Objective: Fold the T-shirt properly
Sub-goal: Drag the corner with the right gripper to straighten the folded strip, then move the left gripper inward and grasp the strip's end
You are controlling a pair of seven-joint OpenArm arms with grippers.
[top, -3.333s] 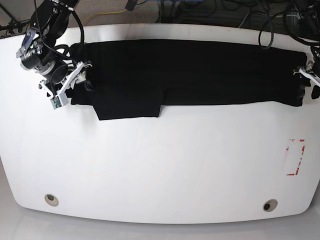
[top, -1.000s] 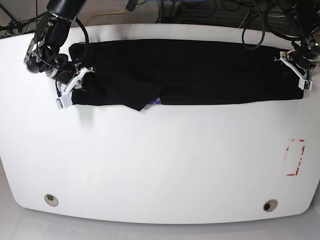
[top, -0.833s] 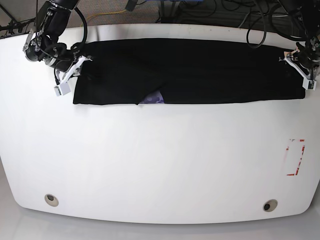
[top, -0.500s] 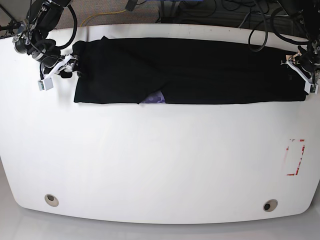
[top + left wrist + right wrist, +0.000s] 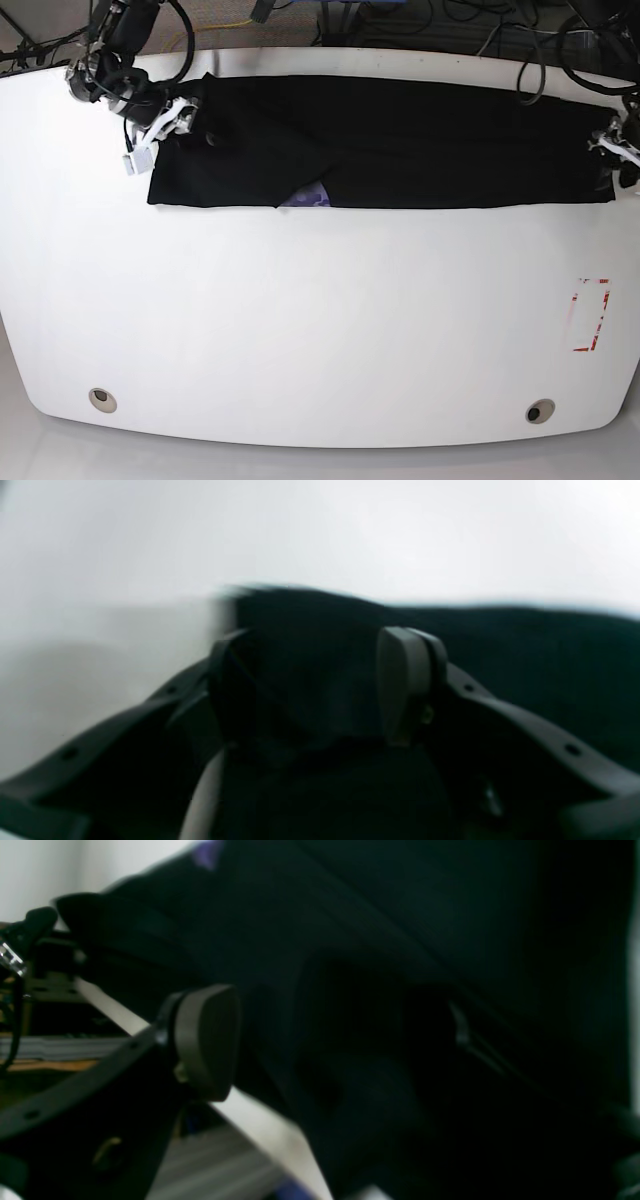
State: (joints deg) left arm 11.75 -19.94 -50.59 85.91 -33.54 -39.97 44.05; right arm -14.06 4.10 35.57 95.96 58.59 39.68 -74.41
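Both wrist views blurred; T-shirt (image 5: 400,140) print mostly hidden.

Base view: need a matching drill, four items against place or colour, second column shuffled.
Things:
1. T-shirt
2. print patch
3. taped marking
4. right end effector

Descriptions:
A. red, near the right edge of the table in this view
B. purple, peeking out at the shirt's near hem
C. black, stretched along the far side
D. at the shirt's left end in this view

Pairs: 1-C, 2-B, 3-A, 4-D
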